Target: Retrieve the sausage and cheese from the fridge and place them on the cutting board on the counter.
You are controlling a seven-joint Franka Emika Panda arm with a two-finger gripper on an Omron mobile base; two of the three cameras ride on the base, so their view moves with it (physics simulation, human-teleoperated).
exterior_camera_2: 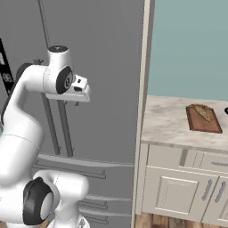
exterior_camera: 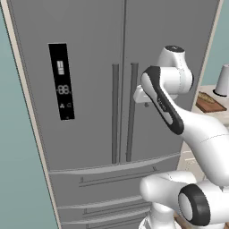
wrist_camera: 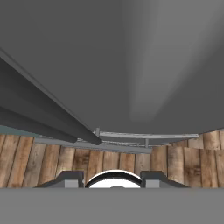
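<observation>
The grey fridge (exterior_camera: 89,89) stands with both doors closed, so the sausage and the cheese are hidden. My gripper (exterior_camera: 146,104) hangs close in front of the right door, just right of its vertical bar handle (exterior_camera: 133,112), fingers pointing down. From the other side the gripper (exterior_camera_2: 70,103) sits level with the upper part of the handles (exterior_camera_2: 62,129). In the hand view the gripper (wrist_camera: 111,179) is open with nothing between its tips, and the handles (wrist_camera: 43,118) run off to the left. The brown cutting board (exterior_camera_2: 203,118) lies on the counter (exterior_camera_2: 164,120) to the right.
A small yellowish item (exterior_camera_2: 202,111) lies on the board. A pale canister (exterior_camera: 222,80) stands behind the cutting board (exterior_camera: 209,105). Fridge drawers (exterior_camera: 103,197) sit below the doors, and cream cabinet fronts (exterior_camera_2: 178,191) under the counter. The floor is wood (wrist_camera: 183,162).
</observation>
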